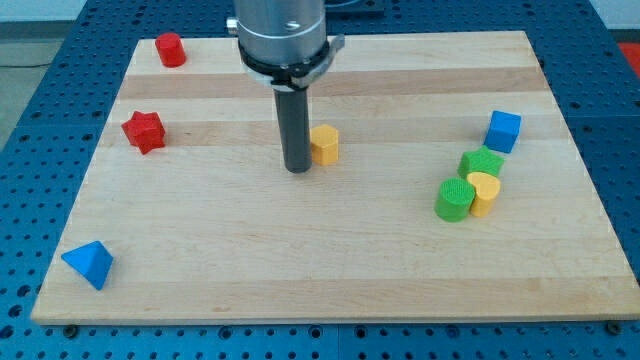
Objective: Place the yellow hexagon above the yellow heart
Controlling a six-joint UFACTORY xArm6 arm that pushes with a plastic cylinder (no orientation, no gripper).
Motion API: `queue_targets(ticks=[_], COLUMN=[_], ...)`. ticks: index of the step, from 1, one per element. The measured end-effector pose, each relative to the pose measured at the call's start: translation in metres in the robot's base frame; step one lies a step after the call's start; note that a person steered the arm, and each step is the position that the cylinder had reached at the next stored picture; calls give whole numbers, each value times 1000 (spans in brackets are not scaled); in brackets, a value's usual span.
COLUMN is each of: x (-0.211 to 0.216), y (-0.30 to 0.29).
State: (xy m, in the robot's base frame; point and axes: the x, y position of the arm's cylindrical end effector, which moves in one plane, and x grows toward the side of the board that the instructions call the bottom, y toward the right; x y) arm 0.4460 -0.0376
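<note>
The yellow hexagon [325,145] sits near the middle of the wooden board [300,260]. My tip [298,169] rests just at its left side, touching or nearly touching it. The yellow heart [483,193] lies toward the view's right, pressed between a green cylinder [454,199] on its left and a green star-like block [482,163] just above it.
A blue cube [503,131] stands above and to the right of the green blocks. A red star [144,131] and a red cylinder-like block [170,50] are at the left top. A blue triangular block [89,264] lies at the bottom left corner.
</note>
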Motion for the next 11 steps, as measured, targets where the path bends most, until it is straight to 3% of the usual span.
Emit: queue_targets(ticks=[1,3,4,7,10,11], x=[-5,-55,-52,16,18,-2], y=[-10,-28,-4,104,138,138])
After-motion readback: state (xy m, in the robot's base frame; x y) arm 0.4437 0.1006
